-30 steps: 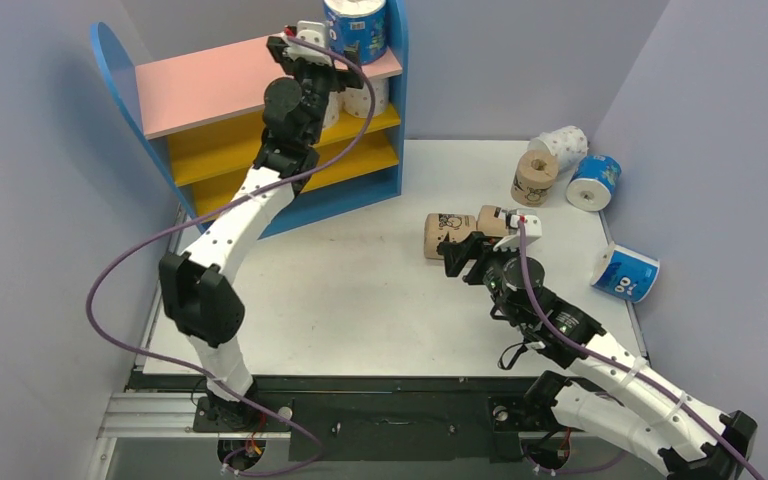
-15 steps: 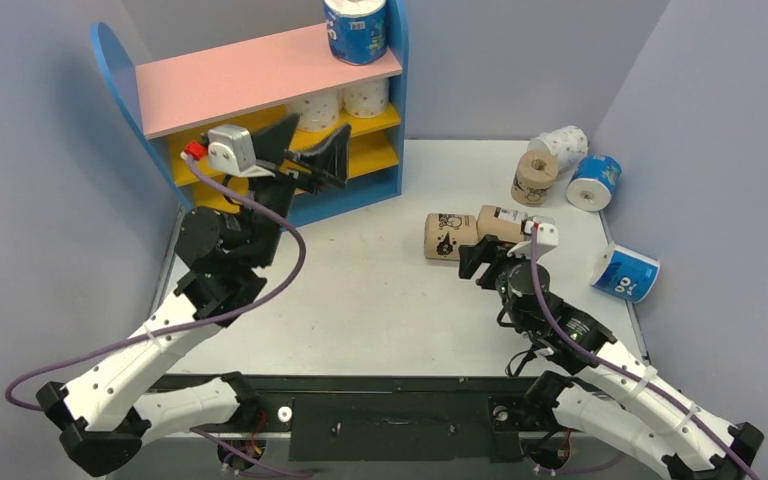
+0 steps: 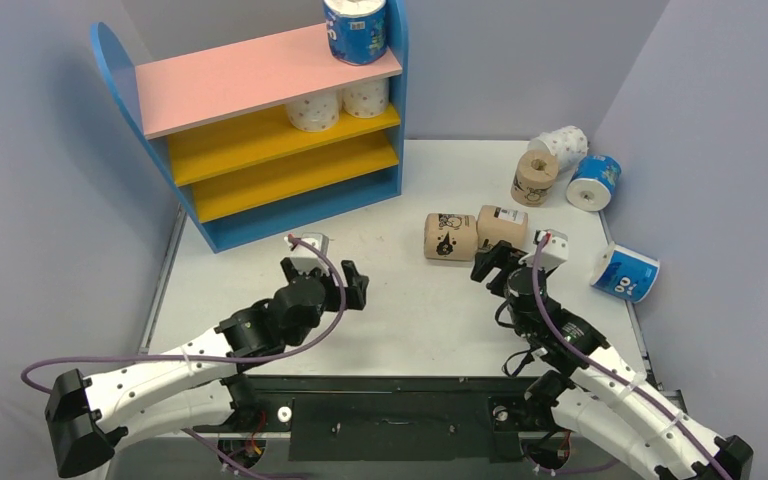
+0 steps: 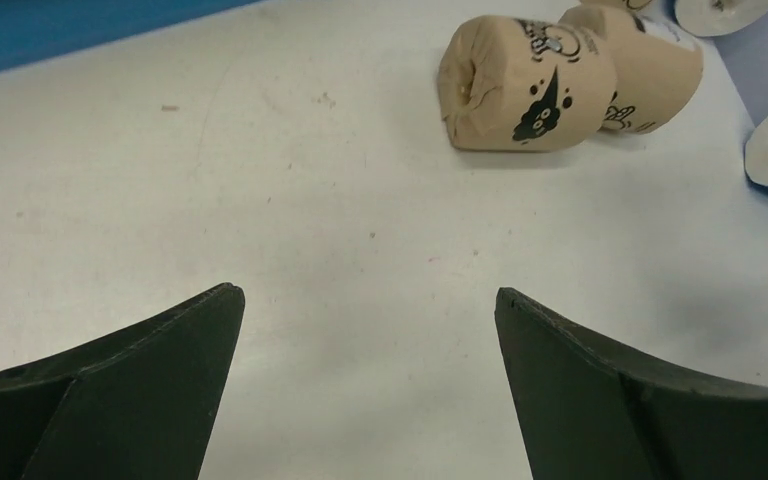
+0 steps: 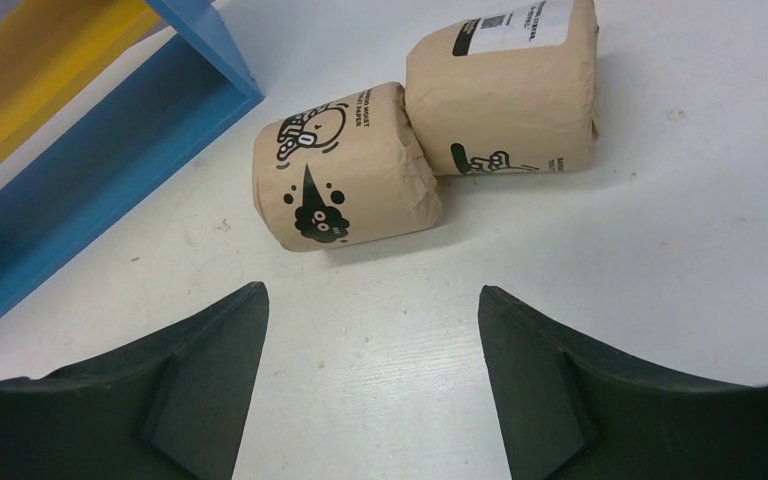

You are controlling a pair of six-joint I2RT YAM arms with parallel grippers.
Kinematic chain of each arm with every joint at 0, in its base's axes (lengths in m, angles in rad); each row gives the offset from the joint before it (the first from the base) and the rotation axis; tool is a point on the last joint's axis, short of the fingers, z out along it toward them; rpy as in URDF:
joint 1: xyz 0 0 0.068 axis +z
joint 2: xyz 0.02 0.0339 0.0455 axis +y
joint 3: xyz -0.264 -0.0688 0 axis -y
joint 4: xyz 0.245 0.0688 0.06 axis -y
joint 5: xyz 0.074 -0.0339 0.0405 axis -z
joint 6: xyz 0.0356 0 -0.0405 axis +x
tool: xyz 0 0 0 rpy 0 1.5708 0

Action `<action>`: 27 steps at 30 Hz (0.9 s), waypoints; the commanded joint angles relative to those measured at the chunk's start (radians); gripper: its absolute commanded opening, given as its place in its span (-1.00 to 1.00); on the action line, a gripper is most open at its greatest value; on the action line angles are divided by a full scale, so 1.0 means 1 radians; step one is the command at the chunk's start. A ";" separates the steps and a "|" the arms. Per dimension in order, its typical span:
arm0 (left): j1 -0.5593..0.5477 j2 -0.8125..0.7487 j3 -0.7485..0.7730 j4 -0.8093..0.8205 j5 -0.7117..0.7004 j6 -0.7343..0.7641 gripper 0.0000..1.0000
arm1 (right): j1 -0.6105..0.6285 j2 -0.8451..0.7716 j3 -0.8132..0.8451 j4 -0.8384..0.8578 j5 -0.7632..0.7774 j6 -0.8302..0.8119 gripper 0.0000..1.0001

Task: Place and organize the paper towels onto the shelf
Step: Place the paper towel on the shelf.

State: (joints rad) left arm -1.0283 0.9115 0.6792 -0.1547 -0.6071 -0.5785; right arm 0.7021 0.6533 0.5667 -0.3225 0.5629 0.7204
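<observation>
- Nearer tan roll – lies on its side on the table, touching a second tan roll. Probably light, soft and crushable, with a slick wrapper, so pinch gently across the curved body at mid-length.
- Right gripper – jaws apart and empty; the arm reaches low, fingers facing the nearer tan roll.
- Left gripper – jaws wide and empty, low over the table, well apart from the shelf.

shelf: blue, pink, yellow | tan rolls: black cartoon print | table: white
</observation>
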 commanded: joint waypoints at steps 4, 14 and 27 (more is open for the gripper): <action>0.002 -0.180 -0.208 0.123 0.078 -0.169 0.93 | -0.211 0.110 -0.073 0.231 -0.355 0.043 0.45; 0.007 -0.332 -0.293 -0.022 0.048 -0.269 0.93 | -0.352 0.473 -0.014 0.578 -0.549 0.090 0.42; 0.007 -0.453 -0.343 -0.081 0.023 -0.281 0.93 | -0.359 0.749 0.135 0.595 -0.495 0.048 0.44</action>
State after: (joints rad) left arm -1.0256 0.4614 0.3317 -0.2337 -0.5598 -0.8577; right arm 0.3389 1.3548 0.6529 0.2012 0.0582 0.7887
